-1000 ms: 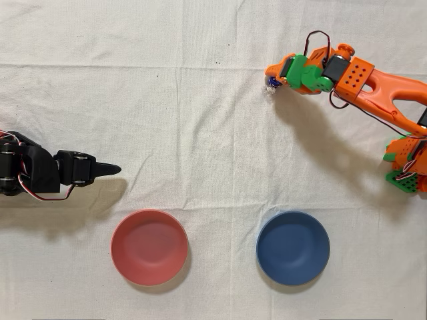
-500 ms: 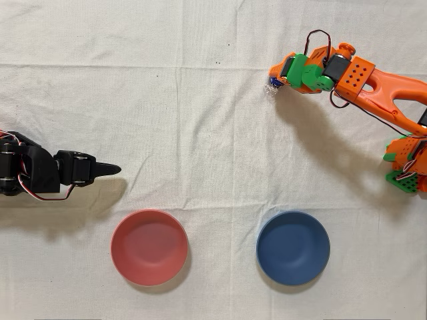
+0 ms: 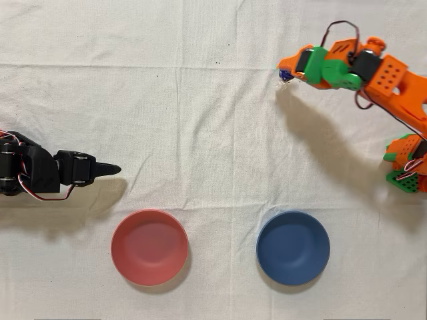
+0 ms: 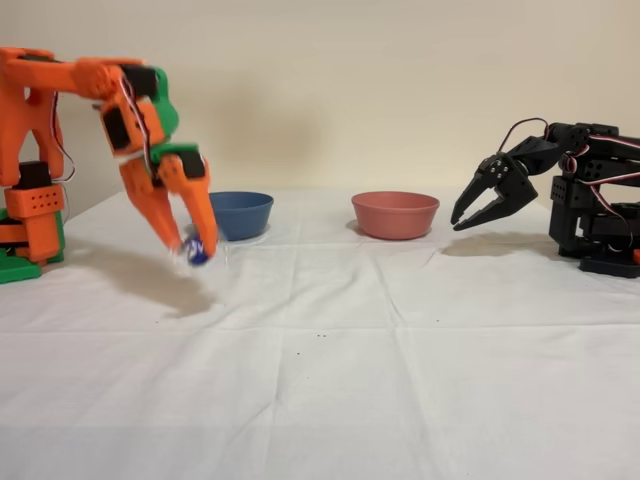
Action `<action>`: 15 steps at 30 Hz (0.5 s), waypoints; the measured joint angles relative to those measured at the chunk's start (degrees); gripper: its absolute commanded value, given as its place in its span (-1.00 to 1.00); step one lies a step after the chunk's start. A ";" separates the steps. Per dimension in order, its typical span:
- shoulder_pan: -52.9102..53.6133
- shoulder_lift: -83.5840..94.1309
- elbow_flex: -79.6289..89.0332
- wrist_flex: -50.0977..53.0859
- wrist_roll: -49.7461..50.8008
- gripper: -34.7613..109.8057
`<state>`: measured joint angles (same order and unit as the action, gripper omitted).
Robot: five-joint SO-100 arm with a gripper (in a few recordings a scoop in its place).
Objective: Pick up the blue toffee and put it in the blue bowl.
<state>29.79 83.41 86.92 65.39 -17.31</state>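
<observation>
My orange gripper is shut on the blue toffee, a small shiny dark blue sweet with a silvery twist. In the fixed view the gripper holds the toffee lifted clear of the white cloth, with its shadow below. The blue bowl sits on the cloth at the lower right of the overhead view, well away from the gripper. From the side, the blue bowl stands just behind and to the right of the gripper.
A pinkish-red bowl sits to the left of the blue one in the overhead view. The idle black arm rests at the left edge. The orange arm's base is at the right edge.
The gripper has risen off the cloth with the toffee in it, shifting right and slightly up in the overhead view. The bowls and the black arm have not moved.
</observation>
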 measured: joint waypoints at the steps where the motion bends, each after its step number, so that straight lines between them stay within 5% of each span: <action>1: -1.05 1.76 0.09 0.97 0.00 -0.33; 15: -29.79 25.05 4.04 7.29 0.62 -0.34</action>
<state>0.00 108.46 90.97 72.69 -16.70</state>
